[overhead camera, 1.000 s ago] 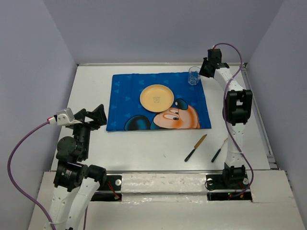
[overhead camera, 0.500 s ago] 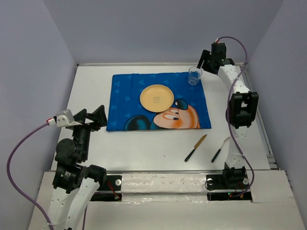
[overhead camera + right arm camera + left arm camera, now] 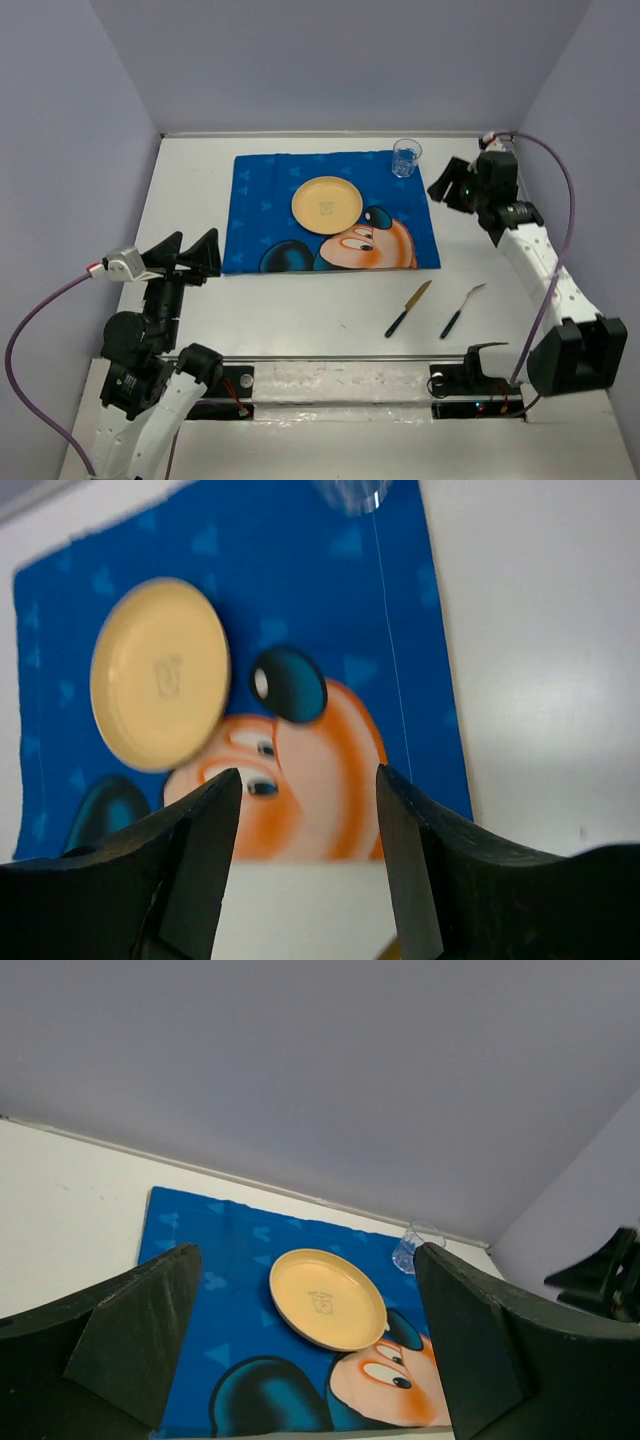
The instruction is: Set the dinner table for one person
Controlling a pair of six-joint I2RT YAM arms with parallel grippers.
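The white dinner table (image 3: 300,300) carries a blue cartoon-mouse placemat (image 3: 270,215). A yellow plate (image 3: 327,203) lies on the placemat. A clear glass (image 3: 405,157) stands at the placemat's far right corner. A black-handled knife (image 3: 408,307) and a second black-handled utensil (image 3: 462,310) lie on the bare table near the front right. My left gripper (image 3: 193,250) is open and empty, left of the placemat; its view shows the plate (image 3: 327,1298) and the glass (image 3: 406,1250). My right gripper (image 3: 447,190) is open and empty, raised right of the placemat, above the mouse's face (image 3: 310,750).
The table's right metal edge strip (image 3: 545,260) runs beside the right arm. Grey walls close in the table at the back and on both sides. The right arm (image 3: 600,1275) shows at the right edge of the left wrist view.
My right gripper has drawn back from the glass, toward me and to the right, leaving the glass standing. My left gripper has shifted slightly nearer.
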